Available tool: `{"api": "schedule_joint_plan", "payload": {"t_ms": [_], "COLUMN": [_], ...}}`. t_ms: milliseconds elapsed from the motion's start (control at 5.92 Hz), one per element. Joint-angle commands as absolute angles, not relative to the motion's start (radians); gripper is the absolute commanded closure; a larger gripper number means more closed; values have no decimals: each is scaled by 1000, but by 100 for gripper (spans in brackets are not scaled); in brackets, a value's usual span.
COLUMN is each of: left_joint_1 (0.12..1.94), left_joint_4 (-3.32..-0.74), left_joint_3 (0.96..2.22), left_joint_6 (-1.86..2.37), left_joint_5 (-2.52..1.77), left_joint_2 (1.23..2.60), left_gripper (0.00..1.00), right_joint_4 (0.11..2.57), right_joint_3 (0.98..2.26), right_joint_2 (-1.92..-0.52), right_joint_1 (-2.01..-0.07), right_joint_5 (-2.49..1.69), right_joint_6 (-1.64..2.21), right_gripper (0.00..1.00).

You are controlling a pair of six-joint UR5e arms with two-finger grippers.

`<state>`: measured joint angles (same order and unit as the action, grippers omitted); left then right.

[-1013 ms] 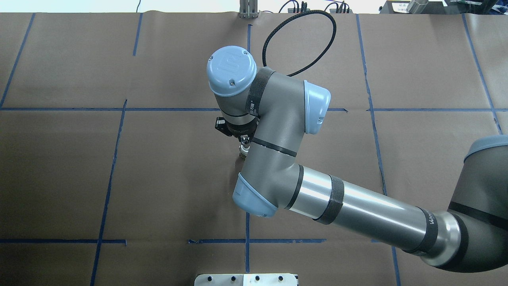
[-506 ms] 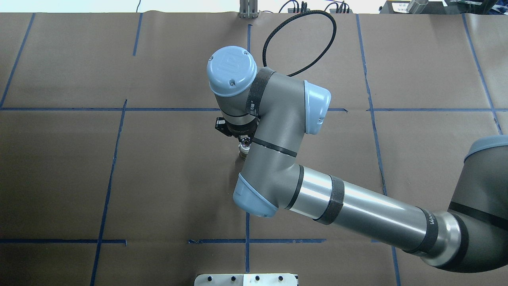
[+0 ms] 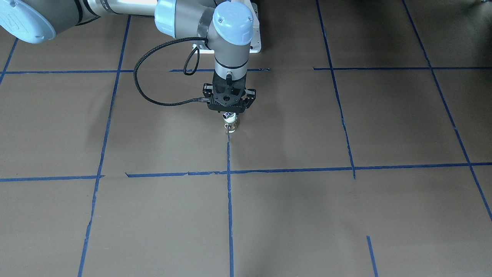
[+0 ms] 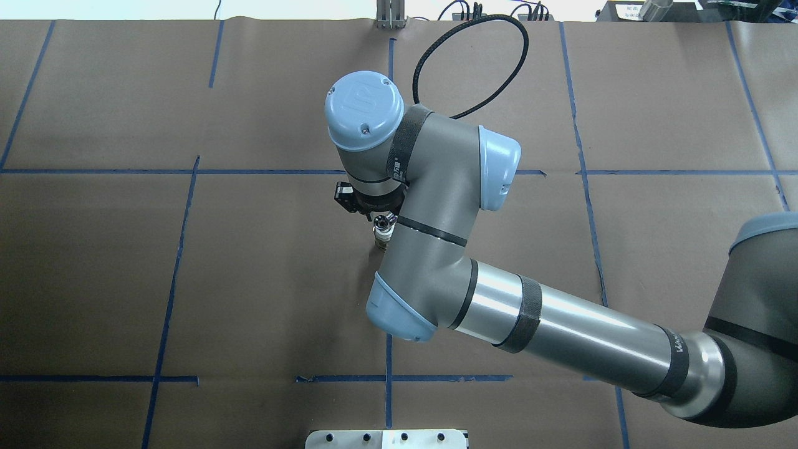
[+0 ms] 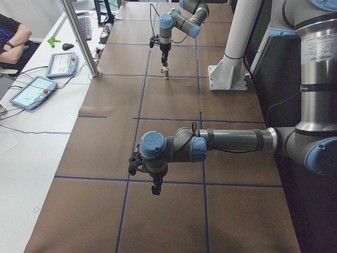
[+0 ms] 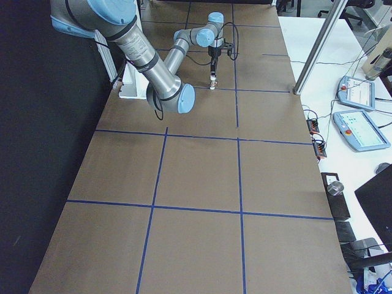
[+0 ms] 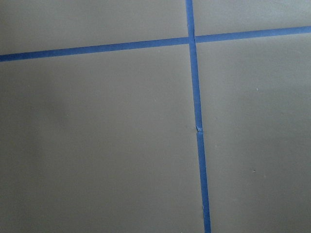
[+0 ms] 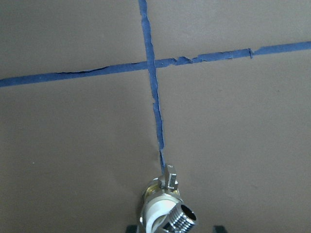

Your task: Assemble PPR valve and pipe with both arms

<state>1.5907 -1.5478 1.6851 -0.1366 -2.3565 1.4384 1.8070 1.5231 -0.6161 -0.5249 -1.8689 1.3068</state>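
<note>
My right gripper [image 3: 229,112] points straight down near the table's middle, opening around the chrome PPR valve [image 3: 228,115]. The valve sits on top of the pipe [image 3: 230,126], which stands upright on a blue tape line. From overhead the valve [image 4: 381,219] and pipe [image 4: 380,236] peek out beside the right arm's wrist. The right wrist view shows the valve's threaded branch [image 8: 181,219] over the pipe's white ring [image 8: 154,209] and brass end. My left gripper [image 5: 156,187] shows only in the exterior left view, low over bare table; I cannot tell whether it is open. Its wrist view shows only tape.
Brown paper with a blue tape grid [image 3: 229,173] covers the table. The white base plate [image 4: 386,438] sits at the robot's side. A metal post [image 5: 79,37] and tablets [image 5: 31,92] stand on the operators' side.
The right gripper has opened partway, letting go of the valve on the pipe. The rest of the arm has stayed in place.
</note>
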Motion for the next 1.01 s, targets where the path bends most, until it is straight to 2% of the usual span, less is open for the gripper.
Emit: {"api": "schedule_joint_plan", "payload": {"t_ms": [0,338,844], "left_joint_1": [1591,1591,1591], "left_joint_4": [-1548,-1543,-1548], "left_joint_3": [1684,1672,1692], "left_joint_6": [-137,-138,-144], "left_joint_5": [-2356,-2349,-2353], "left_joint_2": [1439,1437,1448], "left_gripper": [0,0,0], "right_joint_4": [1807,1813,1818], "right_joint_3": [1532,1537,1537], "right_joint_2": [-611,-612,-702], "right_joint_1": [-540,-654,-942], "right_joint_5": [-1876,-1980,-2210], "right_joint_6": [1301,1203,907], "right_gripper": [0,0,0]}}
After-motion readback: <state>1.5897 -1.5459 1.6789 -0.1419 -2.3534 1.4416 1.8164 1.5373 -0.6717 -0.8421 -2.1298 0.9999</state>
